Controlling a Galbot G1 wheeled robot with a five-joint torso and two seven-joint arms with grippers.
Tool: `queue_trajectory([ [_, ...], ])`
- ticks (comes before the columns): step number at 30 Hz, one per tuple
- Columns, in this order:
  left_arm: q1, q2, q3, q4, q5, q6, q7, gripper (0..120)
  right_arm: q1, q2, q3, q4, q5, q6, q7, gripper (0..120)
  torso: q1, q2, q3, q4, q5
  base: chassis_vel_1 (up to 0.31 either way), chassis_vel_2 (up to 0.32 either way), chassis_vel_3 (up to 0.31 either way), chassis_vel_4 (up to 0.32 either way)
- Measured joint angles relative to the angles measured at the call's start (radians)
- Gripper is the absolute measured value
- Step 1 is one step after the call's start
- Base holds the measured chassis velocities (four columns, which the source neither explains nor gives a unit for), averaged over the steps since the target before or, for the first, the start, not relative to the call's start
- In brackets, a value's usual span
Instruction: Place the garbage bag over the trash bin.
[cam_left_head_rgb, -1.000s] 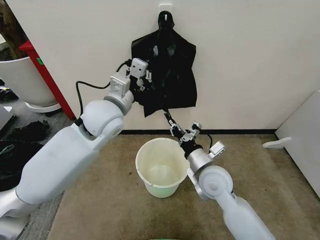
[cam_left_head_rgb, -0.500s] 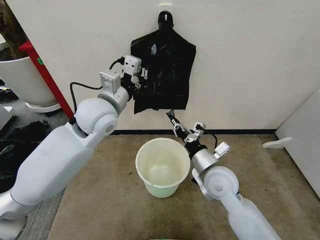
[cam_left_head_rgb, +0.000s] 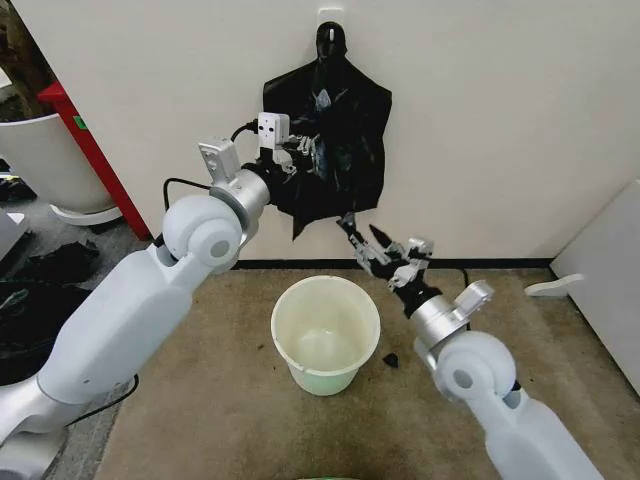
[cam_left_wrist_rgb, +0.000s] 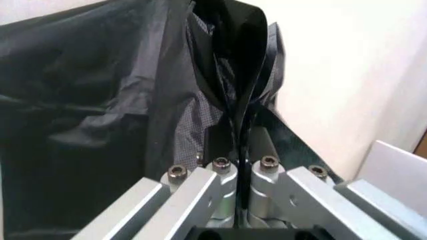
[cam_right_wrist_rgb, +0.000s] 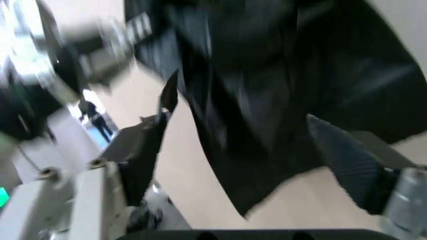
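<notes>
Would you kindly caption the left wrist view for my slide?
Left gripper shut on a fold of the hanging garbage bag by the wall.

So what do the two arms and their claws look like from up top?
Both arms have glossy white-grey shells with round ball joints and grey metal wrist collars. The left claw carries a white camera block and black cable; the right claw has slim black-padded fingers on silver brackets.
</notes>
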Motion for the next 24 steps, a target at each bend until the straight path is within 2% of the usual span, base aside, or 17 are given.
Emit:
queue_trajectory([
  [2, 0.000, 0.000, 0.001, 0.003, 0.008, 0.000, 0.007, 0, 0.024, -0.013, 0.022, 0.030, 0.063, -0.012, 0.033, 90, 0.000, 0.000, 0.000, 0.0000, 0.0000, 0.000, 0.000, 0.000, 0.000],
  [5, 0.006, 0.000, 0.003, 0.005, 0.015, 0.000, 0.015, 0, 0.099, -0.042, 0.054, 0.094, 0.273, -0.038, 0.125, 98, 0.000, 0.000, 0.000, -0.0002, 0.0000, 0.000, 0.000, 0.000, 0.000],
  [6, 0.006, 0.000, 0.003, 0.005, 0.015, 0.000, 0.015, 0, 0.099, -0.042, 0.054, 0.094, 0.273, -0.038, 0.125, 98, 0.000, 0.000, 0.000, -0.0002, 0.0000, 0.000, 0.000, 0.000, 0.000],
  [9, 0.018, -0.002, 0.004, 0.011, 0.022, 0.000, 0.026, 0, 0.244, -0.060, 0.053, 0.127, 0.569, -0.063, 0.296, 100, 0.000, 0.000, 0.000, 0.0000, 0.0000, 0.000, 0.000, 0.000, 0.000],
  [11, 0.022, -0.001, 0.004, 0.012, 0.027, -0.001, 0.034, 0, 0.327, -0.060, 0.041, 0.117, 0.699, -0.066, 0.372, 100, 0.000, 0.000, 0.000, 0.0002, -0.0002, 0.000, 0.000, 0.000, 0.000],
  [12, 0.022, -0.001, 0.004, 0.012, 0.027, -0.001, 0.034, 0, 0.327, -0.060, 0.041, 0.117, 0.699, -0.066, 0.372, 100, 0.000, 0.000, 0.000, 0.0002, -0.0002, 0.000, 0.000, 0.000, 0.000],
  [15, 0.023, 0.001, 0.004, 0.012, 0.032, -0.003, 0.039, 0, 0.444, -0.043, 0.015, 0.075, 0.866, -0.066, 0.462, 100, 0.000, 0.000, 0.000, 0.0000, -0.0001, 0.000, 0.000, 0.000, 0.000],
  [18, 0.023, 0.001, 0.006, 0.012, 0.038, -0.004, 0.047, 0, 0.542, -0.009, -0.027, 0.021, 0.963, -0.047, 0.556, 100, 0.000, 0.000, 0.000, 0.0001, -0.0001, 0.000, 0.000, 0.000, 0.000],
  [24, 0.023, -0.004, 0.016, 0.011, 0.050, -0.007, 0.050, 0, 0.657, 0.050, -0.072, -0.037, 1.021, -0.010, 0.650, 100, 0.000, 0.000, 0.000, 0.0002, -0.0002, 0.000, 0.000, 0.000, 0.000],
])
